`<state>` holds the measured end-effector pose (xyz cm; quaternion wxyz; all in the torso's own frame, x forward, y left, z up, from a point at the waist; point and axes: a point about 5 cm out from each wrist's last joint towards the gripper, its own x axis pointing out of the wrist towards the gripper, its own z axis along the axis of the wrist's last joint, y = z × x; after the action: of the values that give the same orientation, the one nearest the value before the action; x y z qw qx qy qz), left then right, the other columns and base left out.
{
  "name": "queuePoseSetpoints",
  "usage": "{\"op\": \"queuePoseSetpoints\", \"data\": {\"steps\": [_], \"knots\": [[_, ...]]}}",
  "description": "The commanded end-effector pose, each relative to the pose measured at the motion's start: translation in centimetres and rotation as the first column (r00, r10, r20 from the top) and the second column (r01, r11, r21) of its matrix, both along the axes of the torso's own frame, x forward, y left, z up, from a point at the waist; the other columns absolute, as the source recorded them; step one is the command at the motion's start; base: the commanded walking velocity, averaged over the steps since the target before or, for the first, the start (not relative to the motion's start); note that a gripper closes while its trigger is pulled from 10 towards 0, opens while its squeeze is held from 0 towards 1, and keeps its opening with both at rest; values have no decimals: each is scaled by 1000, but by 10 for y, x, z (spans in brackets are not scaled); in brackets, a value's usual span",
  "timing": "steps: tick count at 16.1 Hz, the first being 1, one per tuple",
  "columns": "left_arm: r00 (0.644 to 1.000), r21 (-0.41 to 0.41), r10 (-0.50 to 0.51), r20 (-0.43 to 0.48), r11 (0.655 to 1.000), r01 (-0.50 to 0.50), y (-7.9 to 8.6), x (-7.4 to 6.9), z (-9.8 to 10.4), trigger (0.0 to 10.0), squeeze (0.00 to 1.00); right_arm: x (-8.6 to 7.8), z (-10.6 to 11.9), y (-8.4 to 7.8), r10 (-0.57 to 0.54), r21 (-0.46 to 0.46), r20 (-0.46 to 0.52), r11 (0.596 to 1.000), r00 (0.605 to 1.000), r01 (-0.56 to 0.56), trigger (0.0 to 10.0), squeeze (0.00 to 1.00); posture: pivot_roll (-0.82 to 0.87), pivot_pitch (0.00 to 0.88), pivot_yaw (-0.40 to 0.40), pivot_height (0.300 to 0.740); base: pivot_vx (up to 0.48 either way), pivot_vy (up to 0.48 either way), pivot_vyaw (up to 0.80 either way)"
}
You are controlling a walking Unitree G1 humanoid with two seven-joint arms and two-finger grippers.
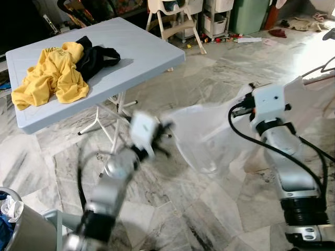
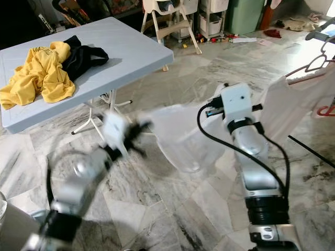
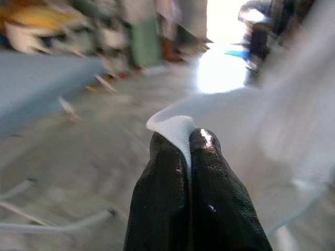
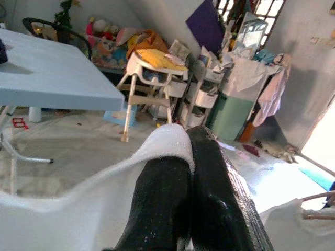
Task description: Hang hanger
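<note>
- The jaws of both grippers are closed on cloth: the left gripper (image 3: 187, 137) pinches a white fabric edge between its black fingers (image 3: 163, 172), and the right gripper (image 4: 189, 137) clamps another fold of the same white garment (image 1: 207, 133).
- The garment hangs stretched in the air between the two arms, above the marble floor (image 1: 209, 209), well clear of the pale blue folding surface (image 1: 136, 49).
- Its far end appears to sit on a hanger (image 2: 314, 65) at the robot's right, next to a rack bar (image 2: 322, 32); whether the hook is already over the bar I cannot tell.
- A yellow shirt (image 1: 52, 73) and a black garment (image 1: 97, 57) lie heaped on the surface, untouched.
- The left arm is blurred, so its exact pose is hard to read.
- Step in hand, as I judge it: carrying or spreading the hangered shirt toward the rack.
- The next move probably calls for lifting to the right, keeping the cloth taut without dragging it off the hanger.
</note>
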<state>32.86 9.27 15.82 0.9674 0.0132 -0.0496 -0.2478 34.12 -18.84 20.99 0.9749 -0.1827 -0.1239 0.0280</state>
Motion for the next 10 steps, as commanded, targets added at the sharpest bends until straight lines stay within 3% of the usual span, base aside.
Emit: {"op": "queuePoseSetpoints", "data": {"steps": [1,3,6,10], "knots": [[994,-26,104,32,994,-103,16,8,9,10000,0,-1,17,2,10,-2,71,1000,997,-10,0,0,-135,104,82,740,0,0,0],[988,-36,139,73,990,-137,21,16,22,10000,0,-3,18,2,9,4,75,1000,997,-9,0,0,-133,110,81,740,0,0,0],[972,-57,175,157,984,-168,24,39,58,10000,0,-3,20,8,19,19,83,1000,996,-20,0,0,-131,125,83,740,0,0,0],[964,-59,173,203,985,-165,24,53,79,10000,0,-6,17,9,18,26,78,999,997,-20,0,0,-139,136,97,740,0,0,0]]}}
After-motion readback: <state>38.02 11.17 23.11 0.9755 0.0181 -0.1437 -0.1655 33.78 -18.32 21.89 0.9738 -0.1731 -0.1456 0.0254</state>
